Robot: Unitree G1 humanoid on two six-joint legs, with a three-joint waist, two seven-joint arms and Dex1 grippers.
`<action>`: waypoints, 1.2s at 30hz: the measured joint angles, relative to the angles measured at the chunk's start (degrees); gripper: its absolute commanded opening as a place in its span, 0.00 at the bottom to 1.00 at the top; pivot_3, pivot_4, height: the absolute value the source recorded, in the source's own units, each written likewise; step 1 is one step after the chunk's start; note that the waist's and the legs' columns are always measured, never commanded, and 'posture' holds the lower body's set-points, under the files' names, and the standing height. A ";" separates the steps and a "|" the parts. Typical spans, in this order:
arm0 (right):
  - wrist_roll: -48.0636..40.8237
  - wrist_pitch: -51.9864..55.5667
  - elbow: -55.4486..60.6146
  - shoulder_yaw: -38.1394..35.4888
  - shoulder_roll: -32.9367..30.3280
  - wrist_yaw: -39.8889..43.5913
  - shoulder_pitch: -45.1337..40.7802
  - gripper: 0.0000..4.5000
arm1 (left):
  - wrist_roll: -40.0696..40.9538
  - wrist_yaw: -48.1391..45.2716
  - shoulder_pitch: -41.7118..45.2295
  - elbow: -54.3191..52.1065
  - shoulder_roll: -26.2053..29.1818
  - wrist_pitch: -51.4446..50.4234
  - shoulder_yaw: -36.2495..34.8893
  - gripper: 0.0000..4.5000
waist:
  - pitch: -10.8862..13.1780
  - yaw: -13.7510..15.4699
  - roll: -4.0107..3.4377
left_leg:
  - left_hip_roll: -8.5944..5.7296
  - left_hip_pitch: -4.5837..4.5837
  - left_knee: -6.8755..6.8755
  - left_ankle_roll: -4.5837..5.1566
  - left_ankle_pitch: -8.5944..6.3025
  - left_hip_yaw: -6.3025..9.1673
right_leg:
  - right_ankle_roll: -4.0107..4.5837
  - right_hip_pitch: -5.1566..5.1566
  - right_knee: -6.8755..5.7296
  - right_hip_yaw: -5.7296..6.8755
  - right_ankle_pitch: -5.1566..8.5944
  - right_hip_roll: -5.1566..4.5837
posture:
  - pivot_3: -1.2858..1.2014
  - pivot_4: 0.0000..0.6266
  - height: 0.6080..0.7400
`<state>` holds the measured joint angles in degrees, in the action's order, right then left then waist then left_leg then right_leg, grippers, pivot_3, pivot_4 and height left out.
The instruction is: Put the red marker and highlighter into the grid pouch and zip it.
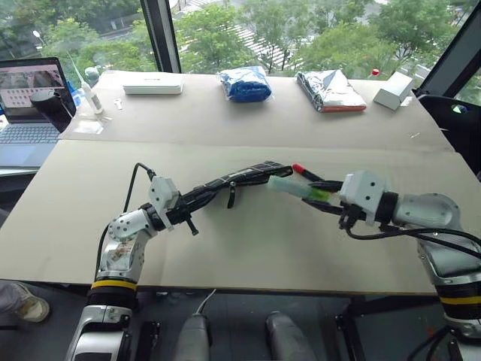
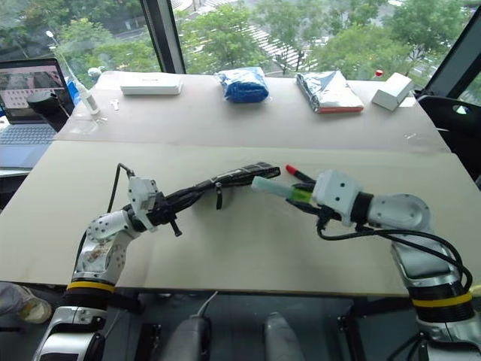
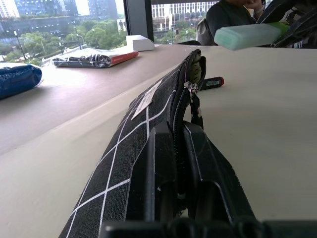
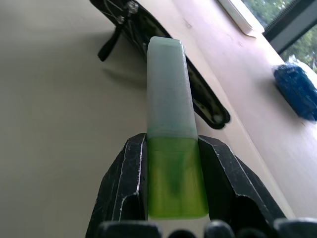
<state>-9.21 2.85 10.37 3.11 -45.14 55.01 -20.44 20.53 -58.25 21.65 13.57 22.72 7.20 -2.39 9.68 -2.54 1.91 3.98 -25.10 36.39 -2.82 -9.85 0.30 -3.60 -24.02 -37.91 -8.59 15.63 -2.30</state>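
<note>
Right gripper (image 4: 171,186) is clamping the highlighter (image 4: 168,114), a stubby light-green tube with a paler translucent end, by its green end; both black fingers (image 4: 124,188) are pressing its sides. The pale end is sticking out toward the robot's left, hanging above the table and pointing at the open end of the grid pouch (image 1: 233,180), a flat black fabric pencil case with thin white grid lines. In the head views the tip is sitting just beside the pouch mouth, and they do not show whether it is touching.

Left gripper (image 3: 176,163) is pinching the near end of the grid pouch with its fingers shut on the fabric, holding the pouch on edge with the zipper side up. The zipper pull cord (image 1: 231,197) is dangling from the pouch. The small white label (image 3: 146,99) is showing on the pouch's side in the left wrist view.

Red marker (image 1: 304,172), a slim pen with a black barrel and red cap end, is lying on the beige table (image 1: 248,256) just behind the highlighter, near the pouch's far end.

Further back on the table: a blue bag (image 1: 245,84), a silver foil packet (image 1: 329,91), a flat white box (image 1: 152,83), a small white box (image 1: 394,90). A laptop (image 1: 30,105) is sitting off the table's left edge.
</note>
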 measured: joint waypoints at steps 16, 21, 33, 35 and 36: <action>3.14 -1.91 -3.12 2.55 -0.06 0.01 -1.90 0.24 | -0.28 -1.33 -0.57 -0.68 0.39 0.52 1.15 0.00 | 0.00 0.27 0.00 | 0.00 0.00 0.05 0.00 0.00 0.00 | 0.00 0.02 -0.03 0.00 0.00 0.00 | 0.52 0.24 1.00; 3.40 -1.84 -3.37 2.54 0.09 -0.14 -1.89 0.24 | -2.51 -3.45 -0.69 1.94 1.05 4.37 2.19 0.00 | 0.00 0.24 0.00 | 0.00 0.00 0.05 0.00 0.00 0.00 | 0.01 0.01 -0.03 0.00 0.00 0.00 | 0.52 0.24 1.00; 8.35 -2.65 -5.59 4.03 0.92 -1.44 -3.20 0.24 | -3.27 -4.47 -1.34 4.76 0.53 7.61 2.60 0.00 | 0.00 0.22 0.00 | 0.00 0.00 0.06 0.00 0.00 0.00 | 0.01 0.00 -0.06 0.00 0.00 0.00 | 0.52 0.24 1.00; 7.84 -2.70 -5.57 4.04 0.95 -1.00 -3.30 0.24 | -2.55 -4.05 -1.33 4.78 -0.10 7.38 2.40 0.00 | 0.00 0.22 0.00 | 0.00 0.00 0.06 0.00 0.00 0.00 | 0.01 0.01 -0.06 0.00 0.00 0.00 | 0.52 0.24 1.00; 7.51 -2.70 -5.57 4.01 0.95 -0.59 -3.29 0.24 | -2.31 -3.86 -1.31 4.78 -0.22 7.17 2.20 0.00 | 0.00 0.26 0.00 | 0.00 0.00 0.06 0.00 0.00 0.00 | 0.01 0.01 -0.06 0.00 0.00 0.00 | 0.52 0.24 1.00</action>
<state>-1.70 0.15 4.80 7.12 -44.19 54.42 -23.73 18.22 -62.11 20.34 18.36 22.51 14.37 -0.19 9.68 -2.28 1.90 3.98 -25.10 36.45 -2.82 -9.85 0.30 -3.59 -24.00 -37.96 -8.59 15.63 -2.30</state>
